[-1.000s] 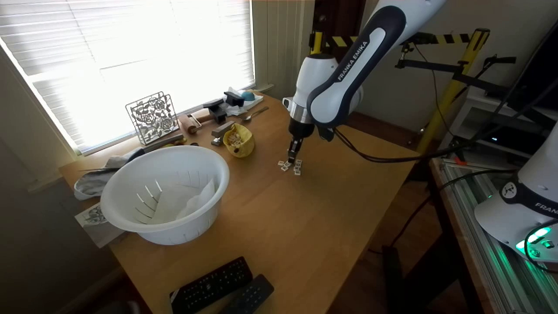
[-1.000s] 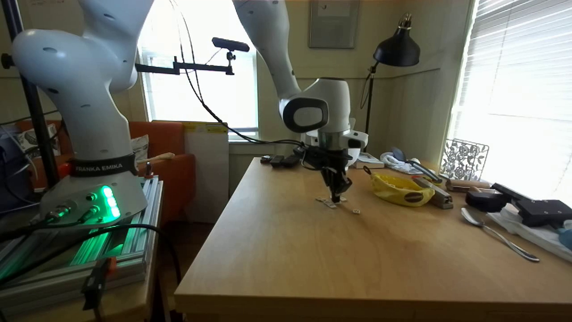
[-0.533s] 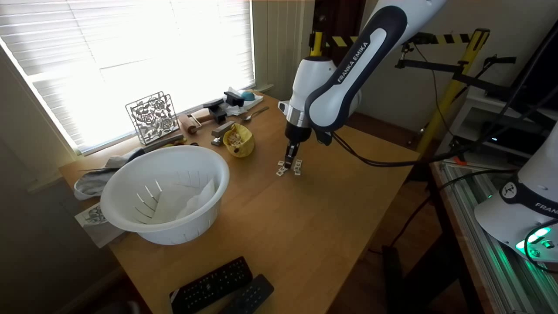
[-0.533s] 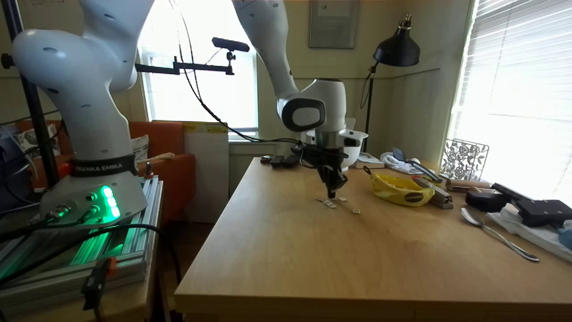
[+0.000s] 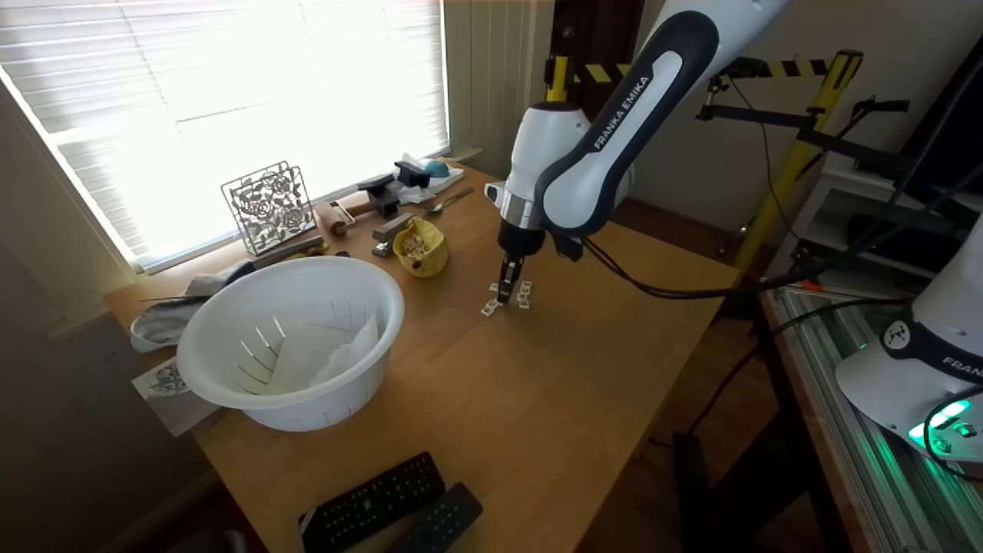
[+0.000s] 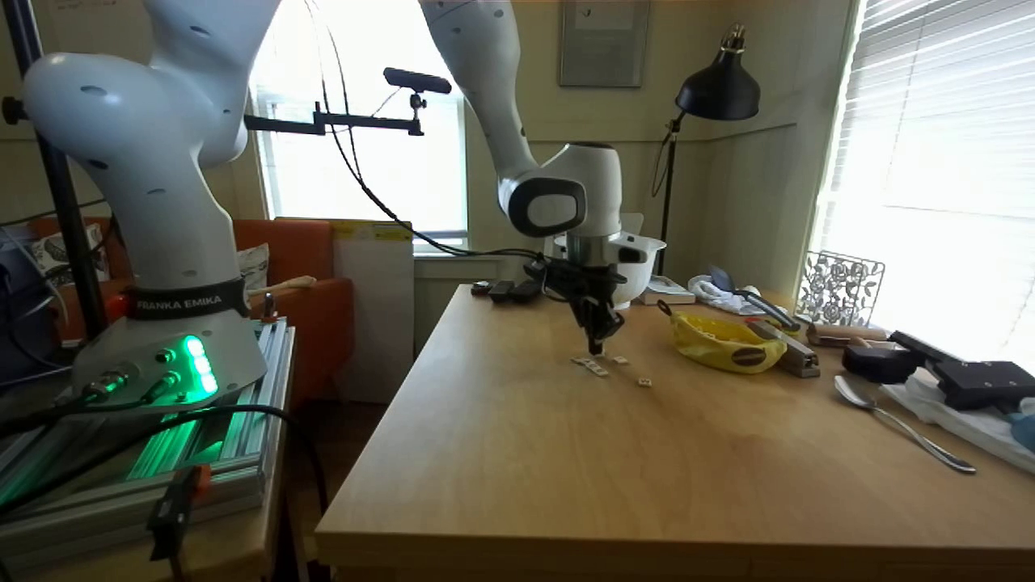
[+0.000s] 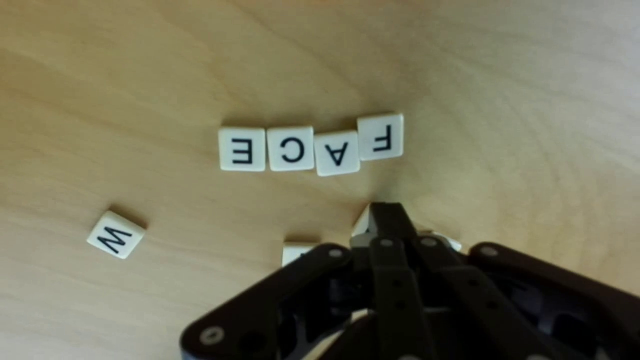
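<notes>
Four letter tiles (image 7: 306, 148) reading FACE lie in a row on the bench (image 7: 200, 60), long axis 9-to-3 o'clock, centred at about 10 o'clock from the end effector (image 7: 392, 207) in the wrist view. Its fingers (image 7: 392, 225) look pressed together, with no tile visibly gripped. Nearest is a half-hidden tile (image 7: 361, 226) at 8 o'clock, against it or just beside it; which, I cannot tell. A loose tile (image 7: 116, 235) marked W or M sits at 9.
</notes>
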`<action>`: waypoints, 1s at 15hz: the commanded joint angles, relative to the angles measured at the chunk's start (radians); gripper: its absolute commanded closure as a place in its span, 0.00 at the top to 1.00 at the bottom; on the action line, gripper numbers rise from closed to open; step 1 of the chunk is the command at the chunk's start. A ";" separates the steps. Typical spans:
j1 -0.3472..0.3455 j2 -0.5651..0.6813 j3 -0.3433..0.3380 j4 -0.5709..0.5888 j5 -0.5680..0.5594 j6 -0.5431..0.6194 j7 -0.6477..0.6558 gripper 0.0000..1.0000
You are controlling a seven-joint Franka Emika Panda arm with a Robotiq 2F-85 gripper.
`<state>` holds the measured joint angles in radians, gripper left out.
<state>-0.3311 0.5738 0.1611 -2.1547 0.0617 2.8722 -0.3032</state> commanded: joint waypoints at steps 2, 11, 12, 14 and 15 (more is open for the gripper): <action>-0.042 0.003 0.043 -0.021 0.035 0.025 -0.060 0.00; -0.149 -0.030 0.141 -0.050 0.077 0.043 -0.137 0.00; -0.155 -0.032 0.145 -0.052 0.077 0.043 -0.144 0.00; -0.168 -0.035 0.151 -0.055 0.076 0.039 -0.158 0.00; -0.171 -0.036 0.150 -0.057 0.071 0.034 -0.166 0.00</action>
<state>-0.4744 0.5664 0.2897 -2.1734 0.1066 2.9017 -0.4207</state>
